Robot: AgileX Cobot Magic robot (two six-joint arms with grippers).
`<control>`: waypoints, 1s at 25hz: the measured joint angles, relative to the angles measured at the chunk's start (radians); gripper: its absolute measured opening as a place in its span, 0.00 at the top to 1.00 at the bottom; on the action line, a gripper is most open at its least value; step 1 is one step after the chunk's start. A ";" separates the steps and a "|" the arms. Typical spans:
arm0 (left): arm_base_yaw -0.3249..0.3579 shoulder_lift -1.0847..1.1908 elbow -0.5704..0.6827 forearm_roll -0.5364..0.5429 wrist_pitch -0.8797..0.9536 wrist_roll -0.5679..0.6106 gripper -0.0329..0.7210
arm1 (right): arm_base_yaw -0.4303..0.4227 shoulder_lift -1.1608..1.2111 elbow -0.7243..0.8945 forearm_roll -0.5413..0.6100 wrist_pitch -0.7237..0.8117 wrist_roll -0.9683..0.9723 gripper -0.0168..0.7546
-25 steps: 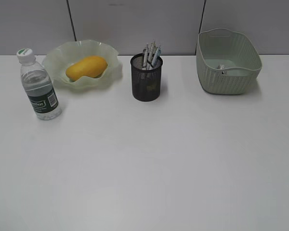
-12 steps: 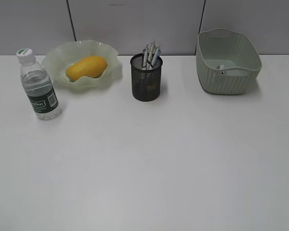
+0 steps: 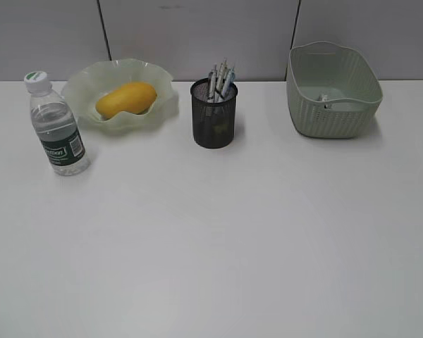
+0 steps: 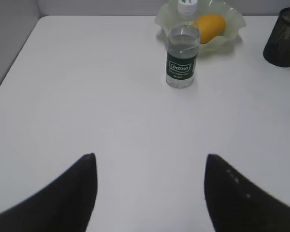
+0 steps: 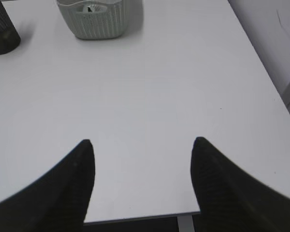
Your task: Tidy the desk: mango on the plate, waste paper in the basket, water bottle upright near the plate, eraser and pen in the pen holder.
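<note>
Mango (image 3: 126,98) in the wavy plate (image 3: 81,86), water bottle (image 3: 56,126) upright beside it, pens in the mesh pen holder (image 3: 213,123), waste paper (image 3: 324,98) in the basket (image 3: 338,116) — left tool (image 4: 150,166) and right tool (image 5: 141,150) both spread wide, empty, above bare desk (image 3: 218,239).

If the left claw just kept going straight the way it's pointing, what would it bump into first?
Probably the water bottle, standing upright a little right of centre ahead of the open left gripper. Bare desk lies between; behind it sits the plate with the mango. Depth is hard to judge.
</note>
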 joint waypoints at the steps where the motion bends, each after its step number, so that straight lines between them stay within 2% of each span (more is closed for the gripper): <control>1: 0.000 -0.002 0.000 0.000 0.000 0.000 0.26 | 0.000 -0.001 0.000 0.000 0.000 0.000 0.33; 25: 0.000 -0.004 0.001 -0.006 0.000 0.000 0.26 | 0.000 -0.004 0.000 0.007 -0.001 0.000 0.33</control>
